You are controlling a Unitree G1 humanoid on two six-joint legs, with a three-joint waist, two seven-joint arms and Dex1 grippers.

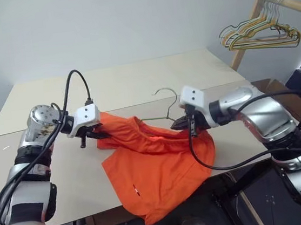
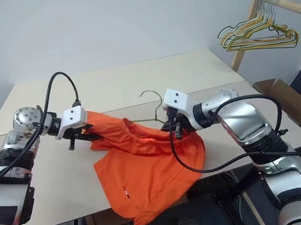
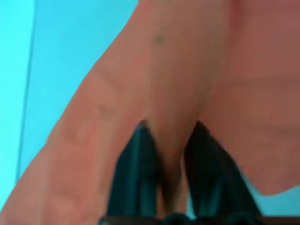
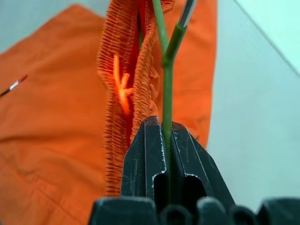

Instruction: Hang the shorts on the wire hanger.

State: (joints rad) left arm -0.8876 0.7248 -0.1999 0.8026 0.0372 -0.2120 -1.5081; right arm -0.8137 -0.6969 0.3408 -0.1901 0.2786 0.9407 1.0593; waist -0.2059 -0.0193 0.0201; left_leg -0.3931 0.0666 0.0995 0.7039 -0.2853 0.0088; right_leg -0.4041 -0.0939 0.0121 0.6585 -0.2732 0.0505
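Observation:
The orange shorts (image 1: pixel 156 166) lie bunched on the table, their lower part drooping over its front edge. Above them pokes out the curved hook of the wire hanger (image 1: pixel 164 92), while only the left part of the hanger runs into the gathered waistband (image 4: pixel 123 70). My right gripper (image 1: pixel 188 124) is shut on the hanger's wire (image 4: pixel 167 93) at the shorts' right end. At the left end of the shorts, my left gripper (image 1: pixel 95 134) has its fingers (image 3: pixel 136 168) apart, with a fold of orange fabric lying between them.
The pale table (image 1: pixel 135 76) stretches away behind the shorts. A wooden rack (image 1: pixel 290 3) at the back right carries a bunch of yellowish and grey hangers (image 1: pixel 261 33). On the floor to the right stands a cardboard box (image 2: pixel 292 103).

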